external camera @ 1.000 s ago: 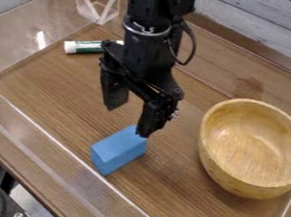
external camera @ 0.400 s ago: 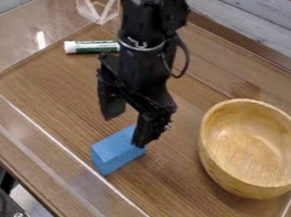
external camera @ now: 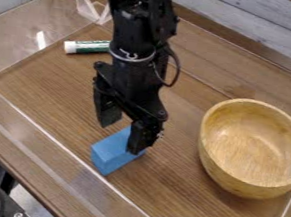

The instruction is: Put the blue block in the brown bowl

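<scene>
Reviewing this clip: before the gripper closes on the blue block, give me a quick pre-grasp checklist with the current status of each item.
1. Gripper jaws open: ok.
2. Gripper pointing down over the blue block: ok.
3. Fingers straddle the block's sides: cannot tell, the gripper hides the block's far end.
4. Brown bowl empty and upright: ok.
5. Path from block to bowl unobstructed: ok.
6. Marker away from the grasp: ok.

Even bright light — low-res, soft

Block (external camera: 115, 158) left of bowl (external camera: 253, 147).
</scene>
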Robot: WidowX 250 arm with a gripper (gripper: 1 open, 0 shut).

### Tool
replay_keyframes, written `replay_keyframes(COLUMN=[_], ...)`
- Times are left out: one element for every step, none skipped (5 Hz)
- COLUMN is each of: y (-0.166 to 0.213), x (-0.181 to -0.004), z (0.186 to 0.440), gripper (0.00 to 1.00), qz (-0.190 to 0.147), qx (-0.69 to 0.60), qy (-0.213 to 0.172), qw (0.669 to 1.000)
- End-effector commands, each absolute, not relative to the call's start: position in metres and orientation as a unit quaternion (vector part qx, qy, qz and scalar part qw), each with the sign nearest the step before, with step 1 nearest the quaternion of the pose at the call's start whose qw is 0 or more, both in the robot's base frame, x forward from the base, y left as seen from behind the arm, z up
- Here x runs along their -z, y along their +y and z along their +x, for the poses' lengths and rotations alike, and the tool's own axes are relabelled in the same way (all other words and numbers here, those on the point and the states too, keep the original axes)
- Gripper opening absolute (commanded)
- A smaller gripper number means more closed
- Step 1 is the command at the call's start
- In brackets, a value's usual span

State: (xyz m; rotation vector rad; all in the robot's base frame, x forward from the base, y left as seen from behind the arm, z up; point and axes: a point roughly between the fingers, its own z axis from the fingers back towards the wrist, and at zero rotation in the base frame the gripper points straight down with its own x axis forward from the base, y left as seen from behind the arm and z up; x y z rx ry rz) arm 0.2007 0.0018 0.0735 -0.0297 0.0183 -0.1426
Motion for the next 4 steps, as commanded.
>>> replay_keyframes(y=[0.005,0.007,0.009,0.011], x=[-0.072,-0.066,-0.062,-0.060], z=[0.205,0.205,0.205,0.205], gripper=[1.00,1.00,1.00,1.00], qz=[-0.016,-0.020,-0.022,-0.026], qx=[0.071,0.071,0.070,0.068], qy=[-0.005,-0.009,-0.012,-0.015], qw=[0.997,0.997,0.997,0.997])
